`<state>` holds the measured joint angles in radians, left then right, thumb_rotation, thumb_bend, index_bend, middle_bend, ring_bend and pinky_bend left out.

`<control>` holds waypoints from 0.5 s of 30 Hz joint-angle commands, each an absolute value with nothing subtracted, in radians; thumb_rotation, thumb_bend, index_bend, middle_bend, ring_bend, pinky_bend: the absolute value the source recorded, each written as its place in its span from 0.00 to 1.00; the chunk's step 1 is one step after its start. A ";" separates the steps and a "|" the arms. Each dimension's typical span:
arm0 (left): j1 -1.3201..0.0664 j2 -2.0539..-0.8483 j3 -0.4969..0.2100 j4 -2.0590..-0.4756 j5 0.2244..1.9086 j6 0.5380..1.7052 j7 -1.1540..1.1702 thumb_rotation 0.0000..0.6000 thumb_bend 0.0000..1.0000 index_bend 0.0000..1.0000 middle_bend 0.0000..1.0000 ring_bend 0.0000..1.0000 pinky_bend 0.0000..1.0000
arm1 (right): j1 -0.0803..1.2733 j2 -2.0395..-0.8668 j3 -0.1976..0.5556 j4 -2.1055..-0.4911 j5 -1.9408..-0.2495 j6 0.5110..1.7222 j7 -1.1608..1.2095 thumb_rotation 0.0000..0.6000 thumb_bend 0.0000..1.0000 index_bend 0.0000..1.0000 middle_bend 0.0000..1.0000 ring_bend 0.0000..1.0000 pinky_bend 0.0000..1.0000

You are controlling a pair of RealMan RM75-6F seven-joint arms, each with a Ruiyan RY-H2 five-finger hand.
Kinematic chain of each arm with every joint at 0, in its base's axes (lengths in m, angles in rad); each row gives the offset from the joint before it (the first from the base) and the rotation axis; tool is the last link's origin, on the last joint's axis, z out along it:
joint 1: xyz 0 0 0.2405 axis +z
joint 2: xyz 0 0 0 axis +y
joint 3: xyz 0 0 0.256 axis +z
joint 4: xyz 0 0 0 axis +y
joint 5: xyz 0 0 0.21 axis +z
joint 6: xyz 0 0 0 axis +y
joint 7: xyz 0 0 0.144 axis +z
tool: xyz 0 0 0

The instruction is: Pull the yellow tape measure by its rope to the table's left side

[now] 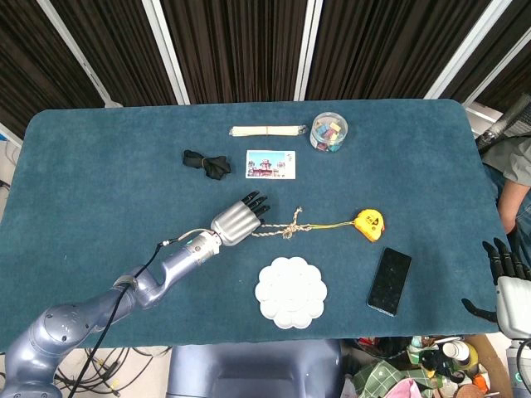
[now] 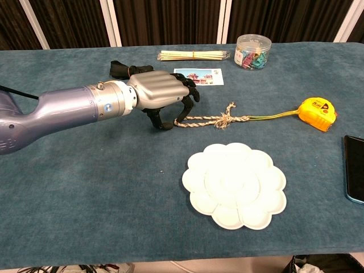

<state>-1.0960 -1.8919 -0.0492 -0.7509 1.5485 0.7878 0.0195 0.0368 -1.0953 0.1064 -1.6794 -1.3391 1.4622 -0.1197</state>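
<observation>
The yellow tape measure [image 1: 369,224] [image 2: 317,112] lies right of centre on the blue table [image 1: 99,182]. A thin yellow cord joins it to a knotted beige rope [image 1: 290,230] [image 2: 219,120] running left. My left hand [image 1: 241,220] [image 2: 162,94] rests palm down at the rope's left end. Its fingers bend down around that end with the thumb apart from them, and the rope lies flat on the cloth. My right hand [image 1: 506,286] sits off the table's right front corner, fingers spread and empty.
A white flower-shaped palette [image 1: 290,292] [image 2: 234,185] lies just in front of the rope. A black phone [image 1: 390,280] [image 2: 355,168] lies to its right. Behind are a picture card [image 1: 270,163], a black strap [image 1: 206,162], a stick bundle [image 1: 264,131] and a clip jar [image 1: 328,133].
</observation>
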 commanded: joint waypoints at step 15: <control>-1.095 -1.883 -0.055 -0.762 1.543 0.795 0.026 1.00 0.36 0.54 0.16 0.00 0.07 | 0.037 -1.096 0.106 -1.680 -1.341 1.464 -0.123 1.00 0.04 0.00 0.00 0.10 0.17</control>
<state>-1.0944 -1.8832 -0.0545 -0.7614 1.5433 0.7949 0.0265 0.0365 -1.0961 0.1056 -1.6799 -1.3409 1.4642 -0.1226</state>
